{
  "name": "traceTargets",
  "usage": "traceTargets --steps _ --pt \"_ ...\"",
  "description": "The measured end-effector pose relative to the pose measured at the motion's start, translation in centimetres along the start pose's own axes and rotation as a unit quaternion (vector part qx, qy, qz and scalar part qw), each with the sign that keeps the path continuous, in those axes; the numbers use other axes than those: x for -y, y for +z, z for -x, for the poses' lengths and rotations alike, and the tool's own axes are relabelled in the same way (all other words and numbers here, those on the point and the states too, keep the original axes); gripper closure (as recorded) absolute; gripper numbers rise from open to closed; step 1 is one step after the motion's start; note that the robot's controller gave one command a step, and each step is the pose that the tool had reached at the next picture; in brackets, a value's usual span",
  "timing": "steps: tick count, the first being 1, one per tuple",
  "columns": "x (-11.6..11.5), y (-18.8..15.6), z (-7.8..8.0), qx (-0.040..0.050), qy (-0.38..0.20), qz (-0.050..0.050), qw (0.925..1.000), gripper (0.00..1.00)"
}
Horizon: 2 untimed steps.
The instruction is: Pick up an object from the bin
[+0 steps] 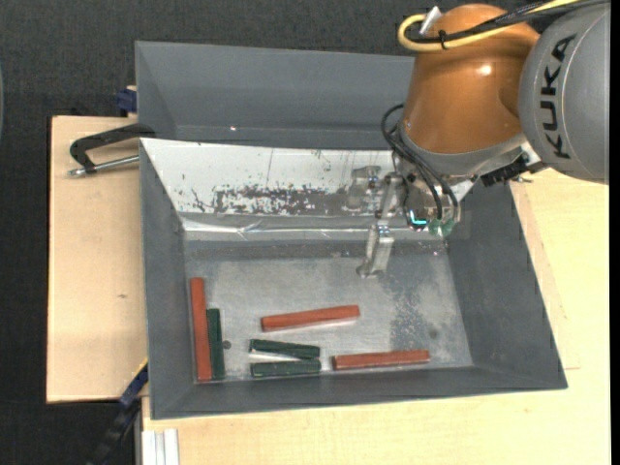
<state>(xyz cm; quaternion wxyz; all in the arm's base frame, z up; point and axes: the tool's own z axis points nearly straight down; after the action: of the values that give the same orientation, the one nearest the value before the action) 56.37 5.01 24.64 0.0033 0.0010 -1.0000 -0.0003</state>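
Note:
My gripper [407, 245] hangs over the back right part of the bin floor, below the orange wrist cover. It stands open with nothing between its fingers; the left finger [373, 254] shows plainly. Nearest to it, a little toward the front, lies a flat red bar [310, 318], slightly slanted. A second red bar [381, 359] lies along the front wall, to the right. Neither bar touches the gripper.
Two dark green bars [284, 349] [284, 367] lie side by side near the front middle. At the left wall a long red bar [200, 329] lies next to a shorter dark green one [214, 342]. Bare floor shows under and right of the gripper.

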Motion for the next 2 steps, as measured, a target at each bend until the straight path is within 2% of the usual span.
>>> traceTargets --steps 1,2 --pt "0.0 -0.5 0.1 0.0045 0.001 0.000 1.0000 0.00" --pt "0.6 4.6 0.3 0.0074 -0.026 0.000 0.9996 0.00"
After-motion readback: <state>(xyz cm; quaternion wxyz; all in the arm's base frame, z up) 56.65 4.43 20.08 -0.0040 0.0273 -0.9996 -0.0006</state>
